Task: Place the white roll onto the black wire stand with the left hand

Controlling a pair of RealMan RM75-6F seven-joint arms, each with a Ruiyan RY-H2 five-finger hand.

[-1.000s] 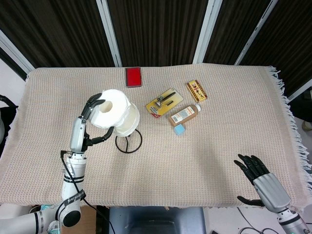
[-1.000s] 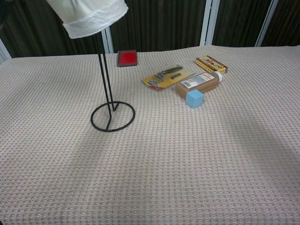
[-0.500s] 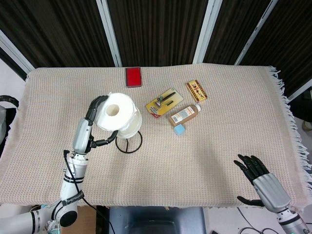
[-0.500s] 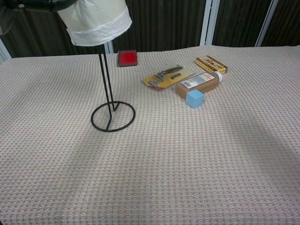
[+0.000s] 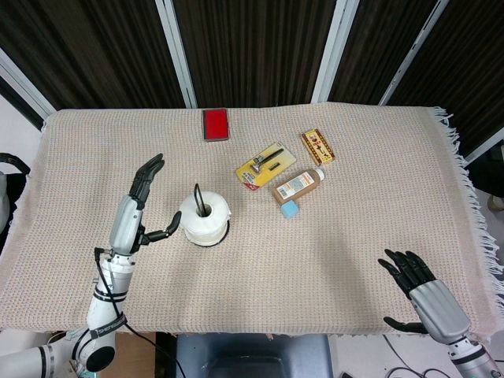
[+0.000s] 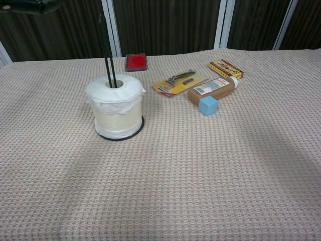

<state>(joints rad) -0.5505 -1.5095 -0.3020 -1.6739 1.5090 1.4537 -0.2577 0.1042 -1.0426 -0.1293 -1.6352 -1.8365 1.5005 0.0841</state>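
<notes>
The white roll (image 5: 203, 220) (image 6: 115, 108) sits upright at the bottom of the black wire stand (image 6: 107, 46), resting on its ring base, with the stand's rod (image 5: 197, 198) rising through the core. My left hand (image 5: 138, 209) hovers just left of the roll, fingers spread and holding nothing; its thumb points toward the roll without touching it. In the chest view only a dark bit of that hand (image 6: 27, 6) shows at the top left corner. My right hand (image 5: 421, 293) rests open near the table's front right edge, far from the stand.
Behind and right of the stand lie a red case (image 5: 215, 124), a carded razor pack (image 5: 265, 164), a brown bottle (image 5: 298, 185), a small blue cube (image 5: 290, 209) and a yellow-red box (image 5: 316, 146). The woven cloth (image 5: 354, 236) covers the table.
The roll has dropped down the rod from the top of the stand to its base. My left hand has let go of it and opened, drawing slightly left.
</notes>
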